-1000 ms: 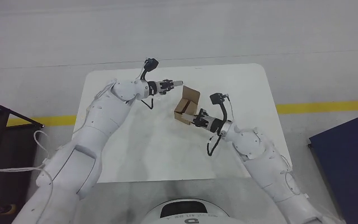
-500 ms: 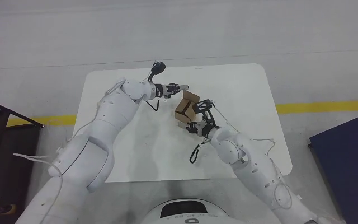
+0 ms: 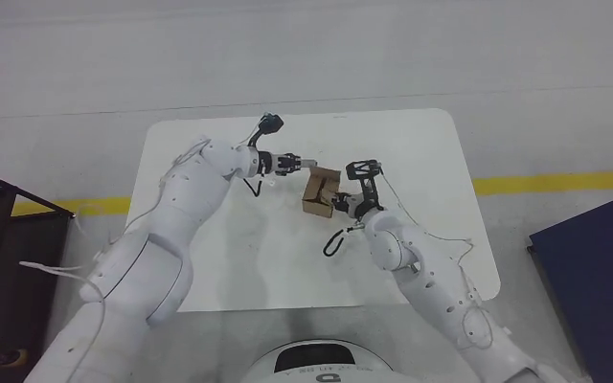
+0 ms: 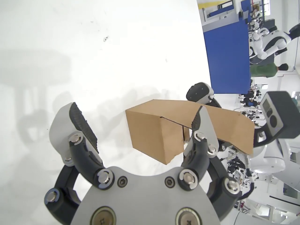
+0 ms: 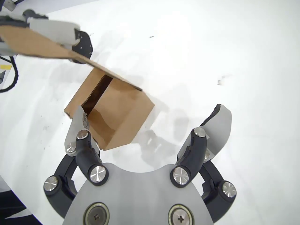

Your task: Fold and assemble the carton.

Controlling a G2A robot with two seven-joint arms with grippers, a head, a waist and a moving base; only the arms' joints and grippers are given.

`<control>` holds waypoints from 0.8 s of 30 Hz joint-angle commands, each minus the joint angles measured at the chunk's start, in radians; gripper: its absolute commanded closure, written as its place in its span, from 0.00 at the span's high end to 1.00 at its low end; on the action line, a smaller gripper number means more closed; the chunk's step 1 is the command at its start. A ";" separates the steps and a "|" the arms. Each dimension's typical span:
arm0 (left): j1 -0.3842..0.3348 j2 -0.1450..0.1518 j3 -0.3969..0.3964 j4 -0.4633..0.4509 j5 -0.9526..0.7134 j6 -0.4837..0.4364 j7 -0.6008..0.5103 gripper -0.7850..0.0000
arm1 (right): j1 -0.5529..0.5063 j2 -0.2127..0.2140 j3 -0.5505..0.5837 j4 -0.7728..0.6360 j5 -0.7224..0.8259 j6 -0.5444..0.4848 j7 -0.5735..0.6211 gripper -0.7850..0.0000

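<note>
A small brown carton [image 3: 321,190] lies on its side in the middle of the white table [image 3: 412,144], one end open and a long flap [image 5: 46,45] sticking out. My left gripper [image 3: 305,165] is open just behind the carton [image 4: 152,136], and one of its fingers [image 4: 202,127] rests against the flap. My right gripper [image 3: 340,201] is open at the carton's near-right end. One of its fingers [image 5: 77,122] sits at the edge of the open end of the carton [image 5: 117,113]; the other finger [image 5: 218,122] is off to the side, touching nothing.
Bare white tabletop surrounds the carton on all sides. A yellow floor line [image 3: 536,182] runs past the table's right edge, a blue object [image 3: 584,249] stands on the floor at right, and a black frame [image 3: 19,220] at left.
The left gripper has moved toward me, onto the carton's flap. The right gripper has swung round and closed in on the carton's open end. The carton has shifted slightly.
</note>
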 commanded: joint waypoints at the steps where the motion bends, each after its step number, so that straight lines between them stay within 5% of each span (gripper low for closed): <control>1: 0.005 0.005 -0.003 -0.005 0.006 -0.014 -0.005 1.00 | -0.007 0.000 0.016 -0.001 0.004 0.005 -0.018 1.00; 9: 0.028 0.031 -0.015 -0.049 0.035 -0.057 -0.020 1.00 | -0.018 -0.003 0.045 0.007 0.008 0.012 -0.056 1.00; 13: 0.043 0.044 -0.029 -0.078 0.036 -0.053 -0.019 1.00 | -0.037 -0.001 0.080 -0.021 0.096 -0.075 -0.043 1.00; 18: 0.057 0.058 -0.043 -0.111 0.045 -0.020 -0.011 1.00 | -0.071 0.015 0.120 -0.056 0.152 -0.227 0.113 1.00; 24: 0.067 0.070 -0.057 -0.154 0.052 0.003 -0.015 1.00 | -0.070 0.024 0.093 -0.096 0.026 -0.194 0.290 1.00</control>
